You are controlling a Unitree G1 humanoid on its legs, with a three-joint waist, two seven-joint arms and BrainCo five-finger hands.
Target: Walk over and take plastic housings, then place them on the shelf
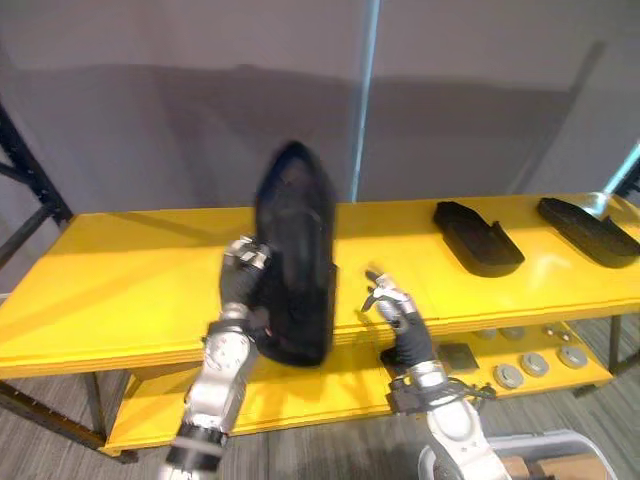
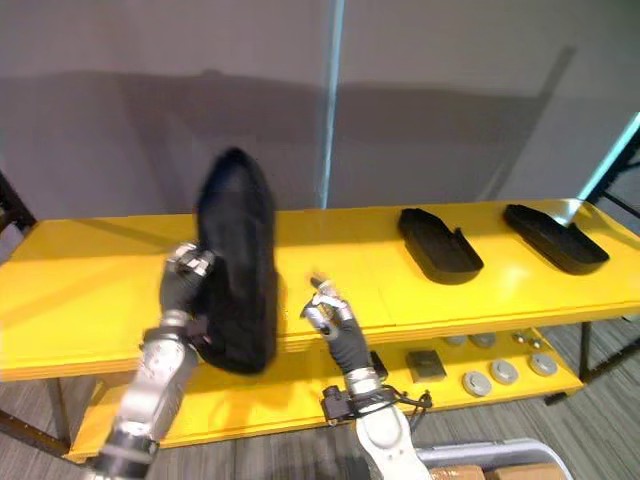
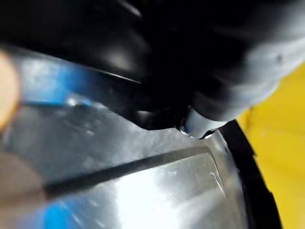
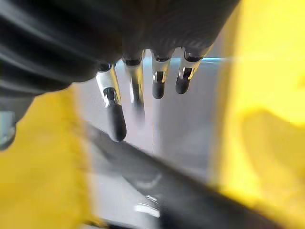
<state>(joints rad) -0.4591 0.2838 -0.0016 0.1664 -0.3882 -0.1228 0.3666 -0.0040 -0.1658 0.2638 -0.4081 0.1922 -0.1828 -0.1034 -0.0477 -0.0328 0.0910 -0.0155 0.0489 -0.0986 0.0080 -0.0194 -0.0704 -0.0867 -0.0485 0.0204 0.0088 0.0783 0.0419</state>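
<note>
Head stereo pair: looking down-forward, mid range, both eyes share the yellow shelf (image 1: 120,285); left wrist cam: hard up against the black housing (image 1: 295,250); right wrist cam: close, along right hand (image 1: 397,312) fingers (image 4: 116,125)

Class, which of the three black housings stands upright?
The housing against the left hand, up on end; the other two lie flat on the yellow shelf, farther right.

Plain grey wall (image 1: 150,100), yellow two-tier shelf (image 1: 120,290), grey wood-plank floor (image 1: 40,452)
</note>
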